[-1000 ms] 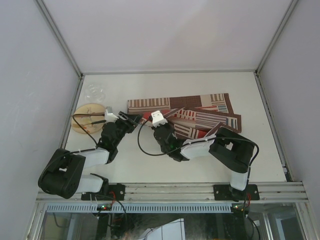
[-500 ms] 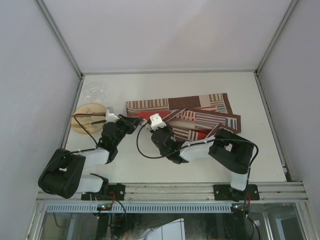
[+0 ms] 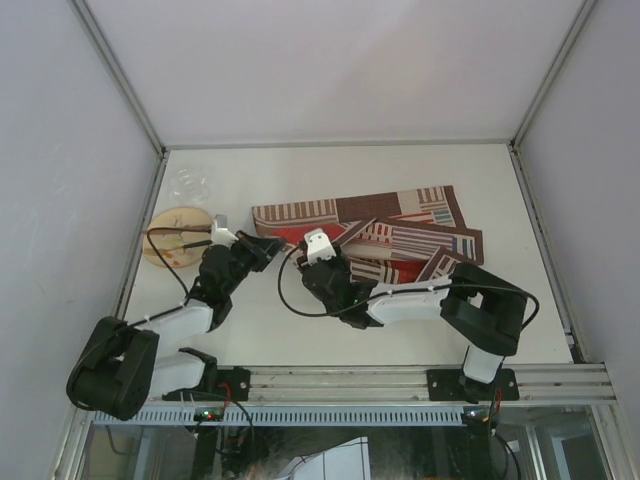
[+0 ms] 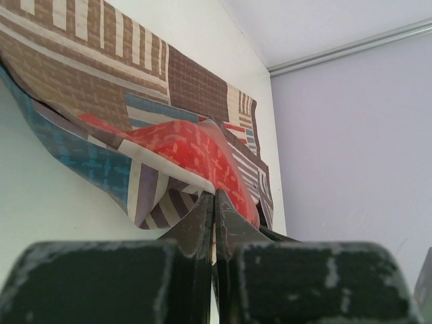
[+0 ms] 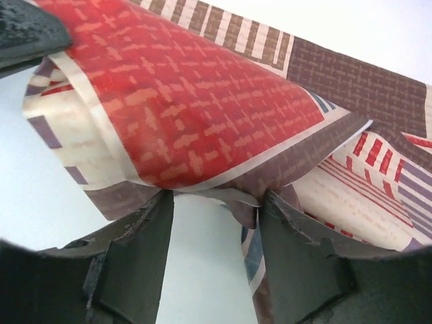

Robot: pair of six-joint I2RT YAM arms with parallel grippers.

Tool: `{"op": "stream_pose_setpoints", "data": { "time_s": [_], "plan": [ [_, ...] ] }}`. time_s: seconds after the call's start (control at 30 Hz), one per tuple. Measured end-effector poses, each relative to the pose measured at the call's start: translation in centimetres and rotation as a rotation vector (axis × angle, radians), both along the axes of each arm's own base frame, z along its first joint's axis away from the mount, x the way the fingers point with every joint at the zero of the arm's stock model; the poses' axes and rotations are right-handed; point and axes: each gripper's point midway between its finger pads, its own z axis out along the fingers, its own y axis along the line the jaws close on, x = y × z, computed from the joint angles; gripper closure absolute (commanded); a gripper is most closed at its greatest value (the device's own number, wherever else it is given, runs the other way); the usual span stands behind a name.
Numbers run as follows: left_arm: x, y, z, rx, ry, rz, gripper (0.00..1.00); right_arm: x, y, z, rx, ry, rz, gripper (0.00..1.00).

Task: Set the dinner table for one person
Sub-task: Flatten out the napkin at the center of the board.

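Nearby, wooden plate (image 3: 172, 236) and glass (image 3: 190, 185), left gripper (image 4: 214, 196) pinching crumpled placemat (image 3: 420, 214), right gripper (image 5: 217, 196) agape at its fold.

Pale lilac-grey panels (image 3: 60, 150) stand on three sides, joined by aluminium rails (image 3: 335, 143), under soft even light

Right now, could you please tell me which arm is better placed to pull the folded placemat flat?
Left, probably. The left pincer is shut on the edge of the placemat, ready to pull; the right pincer stands open around a fold, gripping nothing.
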Motion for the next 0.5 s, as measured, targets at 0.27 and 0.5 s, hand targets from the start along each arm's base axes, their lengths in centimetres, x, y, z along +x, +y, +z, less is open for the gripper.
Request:
{"op": "stream_pose_setpoints", "data": {
  "time_s": [0.27, 0.5],
  "plan": [
    [-2.0, 0.7, 1.7, 0.036, -0.015, -0.009, 0.98, -4.9, 0.7, 4.2, 0.124, 0.087, 0.087, 0.42],
    [-3.9, 1.4, 1.6, 0.071, 0.022, -0.02, 0.97, -5.8, -1.7, 10.1, 0.258, 0.059, 0.068, 0.42]
  ]
}}
